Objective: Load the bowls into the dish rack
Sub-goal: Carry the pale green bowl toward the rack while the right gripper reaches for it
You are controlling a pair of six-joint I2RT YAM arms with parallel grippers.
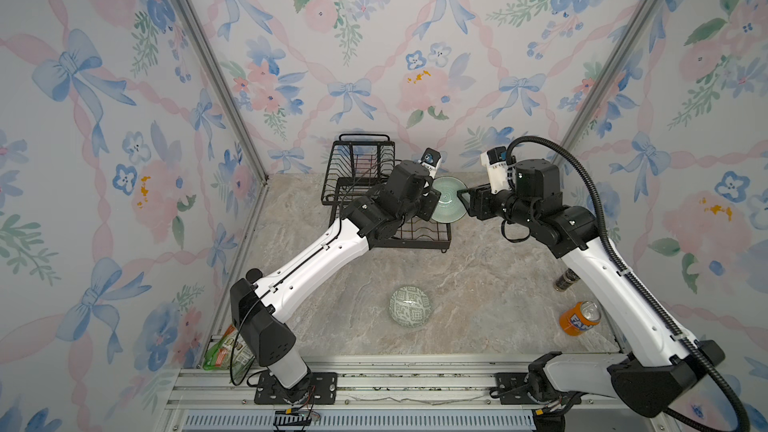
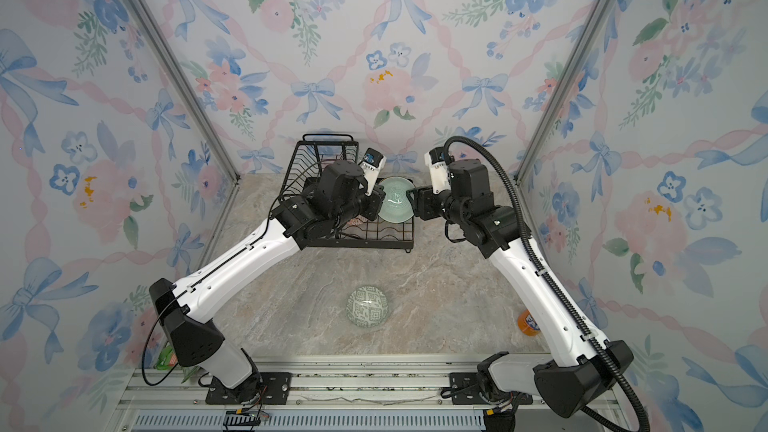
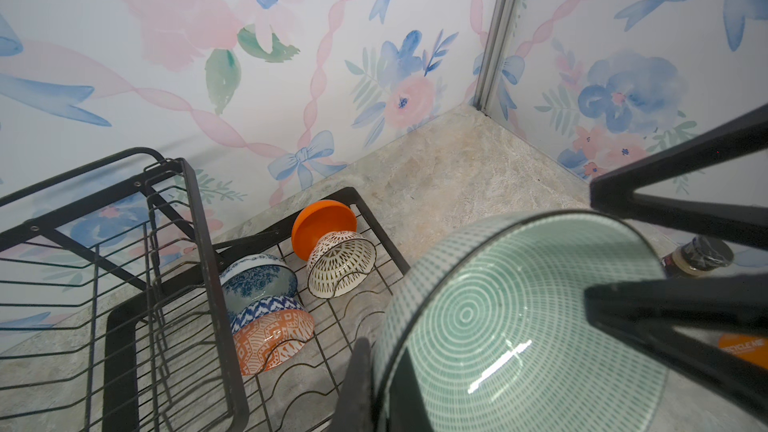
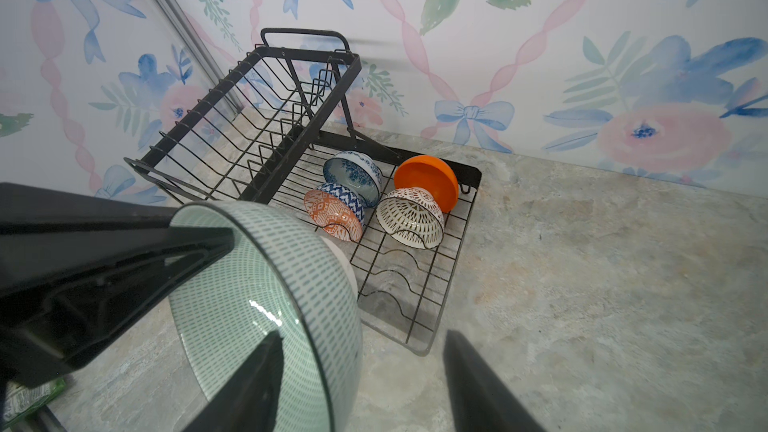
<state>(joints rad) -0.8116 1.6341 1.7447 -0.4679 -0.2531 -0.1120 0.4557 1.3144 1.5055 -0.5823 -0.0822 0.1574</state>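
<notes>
Green bowl (image 1: 448,198) in the air beside the dish rack (image 1: 358,159).
Left end effector (image 1: 433,200) grasps its rim; right end effector (image 1: 464,197) is released, astride the opposite rim.

The left claw (image 2: 379,198) was clamped on the left rim of the celadon bowl (image 2: 397,201), which was tipped with its hollow towards the camera. The right claw (image 2: 414,200) met the opposite rim, so the bowl hung between the two claws. The right claw's jaws stood open. The dish rack (image 2: 374,245) lay under and behind the left claw. The grey-green patterned bowl (image 2: 367,307) sat well nearer than both claws. An orange can (image 2: 528,322) peeked from behind the right claw's arm.
</notes>
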